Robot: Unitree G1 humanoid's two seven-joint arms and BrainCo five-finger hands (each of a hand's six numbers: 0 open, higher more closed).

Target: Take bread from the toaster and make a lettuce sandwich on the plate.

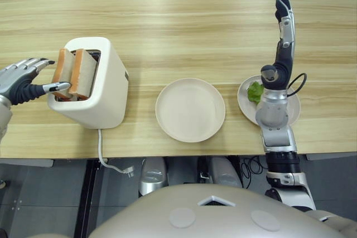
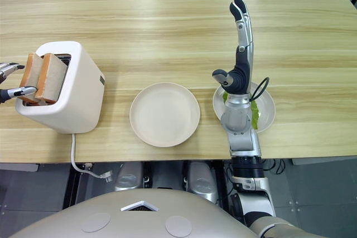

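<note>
A cream toaster (image 1: 99,90) stands on the wooden table at the left, with two bread slices (image 1: 74,72) sticking up from its slots. My left hand (image 1: 25,79) is at the toaster's left side, its fingers spread around the outer slice without closing on it. An empty cream plate (image 1: 190,109) lies in the middle. At the right a smaller plate (image 2: 266,110) holds green lettuce (image 1: 255,90), partly hidden by my right arm. My right hand (image 1: 284,26) is above it, fingers straight and pointing away from me, holding nothing.
The toaster's white cord (image 1: 106,154) hangs over the table's front edge (image 1: 167,153). Bare wooden tabletop (image 1: 178,20) stretches across the whole far side.
</note>
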